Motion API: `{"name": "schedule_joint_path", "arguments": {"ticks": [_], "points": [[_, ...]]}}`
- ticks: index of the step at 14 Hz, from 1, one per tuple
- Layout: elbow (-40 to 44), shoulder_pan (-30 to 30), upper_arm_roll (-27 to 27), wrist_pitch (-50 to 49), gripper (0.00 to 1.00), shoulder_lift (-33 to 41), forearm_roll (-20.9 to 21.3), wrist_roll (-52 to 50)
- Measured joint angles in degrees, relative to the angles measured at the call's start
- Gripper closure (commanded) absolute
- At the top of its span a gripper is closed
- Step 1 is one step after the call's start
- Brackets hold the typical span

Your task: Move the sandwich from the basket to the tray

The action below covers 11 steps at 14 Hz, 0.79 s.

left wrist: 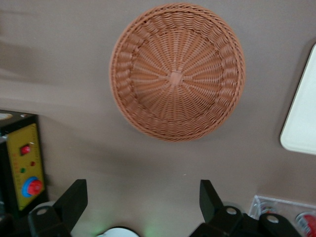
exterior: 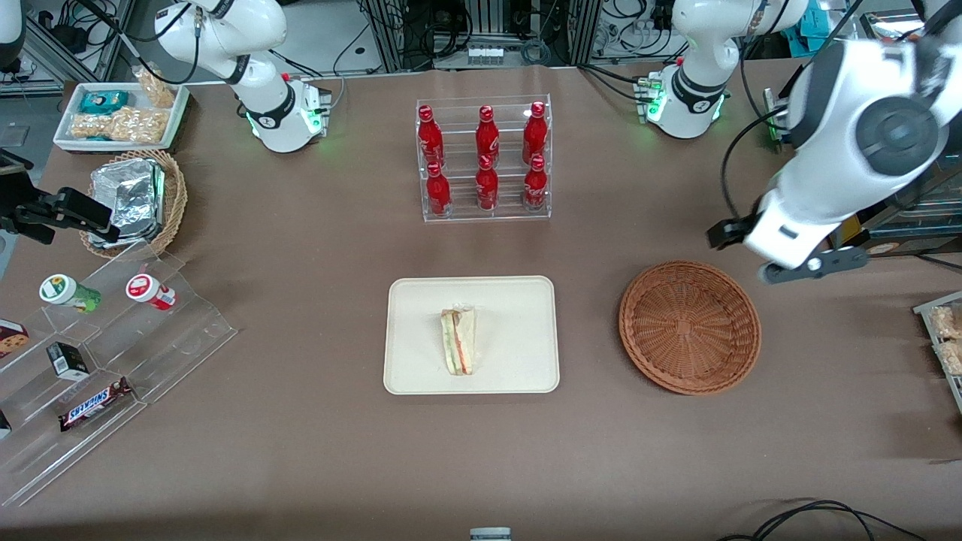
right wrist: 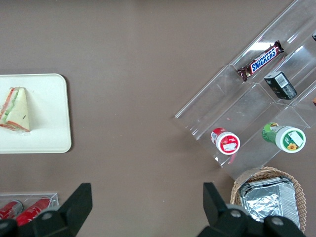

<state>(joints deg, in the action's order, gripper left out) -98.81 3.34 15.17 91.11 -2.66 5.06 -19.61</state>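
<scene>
The sandwich (exterior: 459, 342), a wrapped wedge with green and red-orange filling, lies on the cream tray (exterior: 511, 315) in the middle of the table. It also shows on the tray (right wrist: 49, 113) in the right wrist view (right wrist: 15, 108). The reddish-brown woven basket (exterior: 689, 327) stands empty beside the tray, toward the working arm's end. My left gripper (exterior: 723, 233) hangs high above the table, just past the basket's rim and farther from the front camera. In the left wrist view the gripper (left wrist: 143, 197) is open and empty, with the basket (left wrist: 177, 71) and a tray corner (left wrist: 301, 113) in sight.
A clear rack of red bottles (exterior: 485, 158) stands farther from the front camera than the tray. Toward the parked arm's end are a clear stepped stand with snacks (exterior: 113, 353), a lighter wicker basket of foil packs (exterior: 135, 199) and a white snack tray (exterior: 120, 113). A yellow control box (left wrist: 24, 163) sits near the working arm.
</scene>
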Motion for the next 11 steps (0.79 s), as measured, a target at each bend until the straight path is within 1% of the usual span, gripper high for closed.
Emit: {"name": "schedule_joint_path", "arguments": {"ticks": [3,5,8,11], "points": [[-0.02,-0.32,-6.21,-1.28,0.0,3.74,-1.44,11.63],[0.17,-0.66,-9.5,-1.42,0.0,6.11,-1.63,17.11],[2.55,-0.9,-12.24,-1.35,0.0,7.86,-1.62,19.91],[6.2,-1.99,-13.16,-1.18,0.0,6.81,-1.63,20.16]]}}
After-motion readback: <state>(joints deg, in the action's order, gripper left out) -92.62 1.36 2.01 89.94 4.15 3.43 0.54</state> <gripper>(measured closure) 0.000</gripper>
